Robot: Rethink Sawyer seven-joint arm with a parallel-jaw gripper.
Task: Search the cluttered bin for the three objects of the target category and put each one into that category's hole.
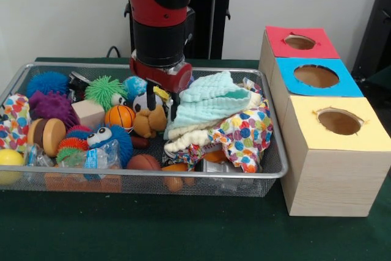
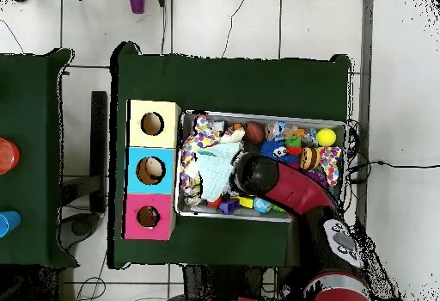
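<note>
Green felt covers the surface (image 1: 122, 230); on it sits the bin (image 1: 278, 172), crammed with toys and cloths, and beside it the row of boxes, the hole (image 1: 299, 41) in the red top farthest from the front camera. The end effector (image 1: 151, 95) is sunk among the toys at the bin's middle, beside the mint cloth (image 1: 211, 99); it is open. Risk: a blind grasp may snag cloth and drag neighbouring toys out.
</note>
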